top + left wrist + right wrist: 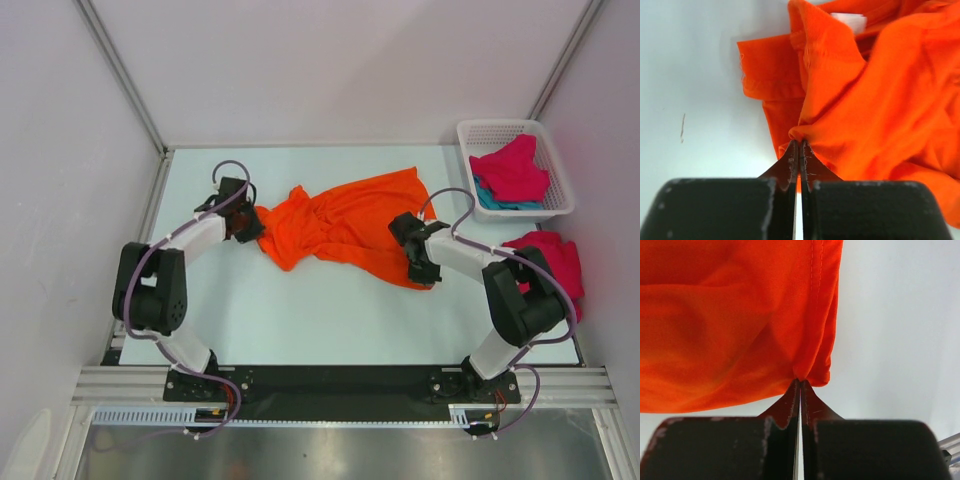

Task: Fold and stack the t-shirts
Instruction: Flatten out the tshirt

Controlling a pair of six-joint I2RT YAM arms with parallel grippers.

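The left gripper (248,222) sits toward the left side of the desk (300,315), with only a narrow strip of bare surface between its arm and the desk's left edge. Its jaws are pressed together on a pinch of the orange t-shirt (345,225). In the left wrist view the cloth bunches into a small peak right at the fingertips. A hemmed flap lies flat on the desk just beyond, and a white label (850,21) shows near the top edge.

The orange t-shirt lies crumpled across the middle of the desk, stretched at a slant between the two grippers. Its higher, far edge points toward the basket (500,124). Bare desk runs in a wide band between the shirt and the near edge, and another band lies behind it up to the back wall.

The right gripper (422,268) is at the shirt's lower right edge. Its jaws are likewise clamped tight on a fold of the hem, and pale bare desk is open to the right of that hem in the right wrist view.

Further right, the white mesh basket stands in the far right corner. It holds a magenta t-shirt (515,170) on top of a teal t-shirt (490,200). A second magenta t-shirt (560,258) lies heaped at the desk's right edge, just beside the right arm's elbow.
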